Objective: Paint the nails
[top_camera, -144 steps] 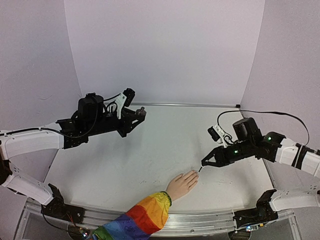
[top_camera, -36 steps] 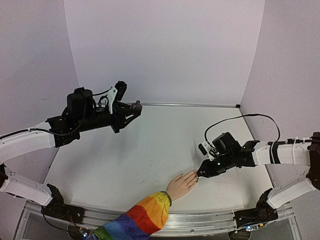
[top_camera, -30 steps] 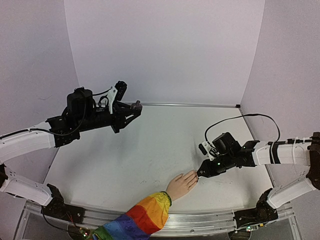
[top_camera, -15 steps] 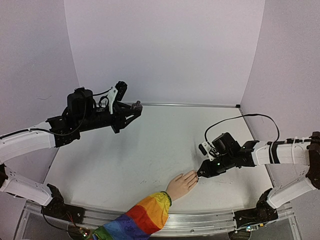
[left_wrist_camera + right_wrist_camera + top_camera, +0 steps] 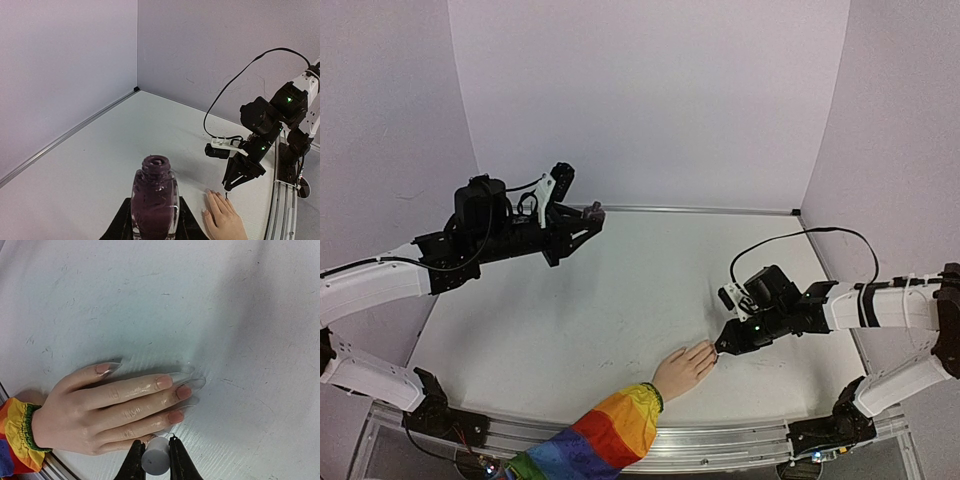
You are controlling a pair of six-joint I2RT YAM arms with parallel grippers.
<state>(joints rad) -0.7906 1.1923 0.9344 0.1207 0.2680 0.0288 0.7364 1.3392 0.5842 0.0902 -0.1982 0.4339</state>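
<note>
Right pincer [image 5: 154, 446]: closed on a pale brush handle [image 5: 156, 462], at the fingertips.
Nails [image 5: 183, 392]: on a mannequin hand [image 5: 682, 370] lying flat on the table [image 5: 610, 300], near edge.
Obstruction: handle overlaps the outermost finger.
Left pincer [image 5: 586, 220]: clamps open polish bottle [image 5: 154, 202], well apart.
Sleeve [image 5: 610, 430]: rainbow-striped.

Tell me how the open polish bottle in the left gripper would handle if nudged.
The polish bottle looks like smooth, rigid glass, so it may slip in the left gripper, which clamps only its lower sides. Taller than wide, it probably tips easily. Uncapped and nearly full, it would likely spill if tilted.
</note>
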